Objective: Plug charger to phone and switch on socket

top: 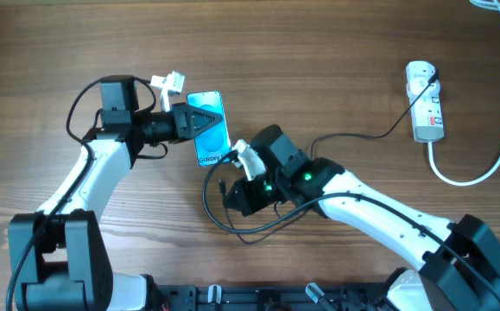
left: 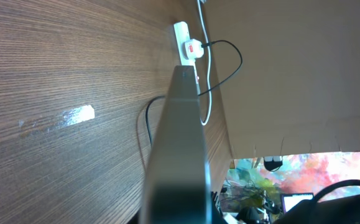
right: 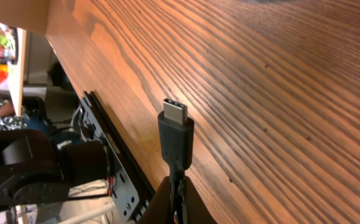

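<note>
Left jaws closed on the phone (top: 213, 142), long axis running toward the robot. Its near end lies just beside the right jaws, closed on the charger (right: 175, 134) below its tip. The socket (top: 425, 101) lies well apart on the tabletop (top: 319, 52), nearer the right arm.

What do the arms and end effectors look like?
The left arm and right arm have white link shells, black joints and black bases. The left end effector is black and wedge-shaped; the right end effector is dark too. A white bracket sits by each wrist. A black cable loop runs along the left arm; two green lights glow on the right wrist.
</note>
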Controlling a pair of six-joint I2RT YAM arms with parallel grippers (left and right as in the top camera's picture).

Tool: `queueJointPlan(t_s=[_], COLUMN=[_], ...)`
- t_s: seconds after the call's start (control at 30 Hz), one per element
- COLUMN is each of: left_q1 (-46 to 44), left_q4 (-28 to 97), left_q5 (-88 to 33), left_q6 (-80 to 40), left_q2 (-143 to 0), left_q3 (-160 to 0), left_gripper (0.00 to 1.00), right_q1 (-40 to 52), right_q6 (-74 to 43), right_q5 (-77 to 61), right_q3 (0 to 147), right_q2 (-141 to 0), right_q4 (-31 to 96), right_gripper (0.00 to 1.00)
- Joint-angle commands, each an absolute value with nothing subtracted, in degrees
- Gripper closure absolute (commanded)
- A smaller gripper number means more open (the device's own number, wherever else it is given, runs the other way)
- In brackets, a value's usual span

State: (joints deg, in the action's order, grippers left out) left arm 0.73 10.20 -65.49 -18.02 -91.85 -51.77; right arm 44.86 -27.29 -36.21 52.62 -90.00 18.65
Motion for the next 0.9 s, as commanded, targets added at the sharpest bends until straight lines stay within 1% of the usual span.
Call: queueJointPlan(t_s=[0.0,0.4,0.87], left_q1=[0.4,0.4,0.4], left_q4=[9.8,10.0,10.1], left_q5=[-67.4,-66.3,-66.4], left_q6=[-16.6,-16.7,-16.7], left_q2=[-91.8,-91.8,-91.8], left_q3=[-51.7,-51.7,-51.7], left_gripper=[0.96,0.96,0.96], right_q1=[45.1,45.1,45.1], right_q6=[-24.8,-18.0,-16.6], right_q5=[-34.9,-32.4,-31.2], right_q3=[57.5,58.8,58.8], right_q2=[-90.5,-90.5,-90.5], right_q4=[21.8,23.2,21.9], right_gripper=[0.95,0.96,0.96])
